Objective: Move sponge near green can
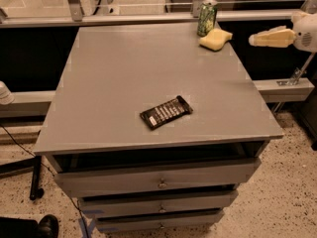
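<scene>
Pale yellow sponge (pixel 216 38) lies flat just beside upright green can (pixel 207 18); jaws hover clear.
</scene>
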`<action>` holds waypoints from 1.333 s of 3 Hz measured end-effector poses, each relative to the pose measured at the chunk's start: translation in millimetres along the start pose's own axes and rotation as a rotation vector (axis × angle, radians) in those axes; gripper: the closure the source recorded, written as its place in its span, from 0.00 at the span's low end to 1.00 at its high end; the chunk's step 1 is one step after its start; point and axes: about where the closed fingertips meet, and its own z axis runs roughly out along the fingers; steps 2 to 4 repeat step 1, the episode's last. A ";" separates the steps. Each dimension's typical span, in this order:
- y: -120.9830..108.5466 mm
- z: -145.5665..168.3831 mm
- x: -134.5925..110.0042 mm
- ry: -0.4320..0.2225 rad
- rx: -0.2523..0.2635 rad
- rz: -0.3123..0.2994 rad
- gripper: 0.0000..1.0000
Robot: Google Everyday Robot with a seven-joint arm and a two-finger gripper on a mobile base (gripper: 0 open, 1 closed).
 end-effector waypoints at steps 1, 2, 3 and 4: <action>15.5 -4.9 -2.7 0.012 -0.072 -0.004 0.00; 15.5 -4.9 -2.7 0.012 -0.072 -0.004 0.00; 15.5 -4.9 -2.7 0.012 -0.072 -0.004 0.00; 15.5 -4.9 -2.7 0.012 -0.072 -0.004 0.00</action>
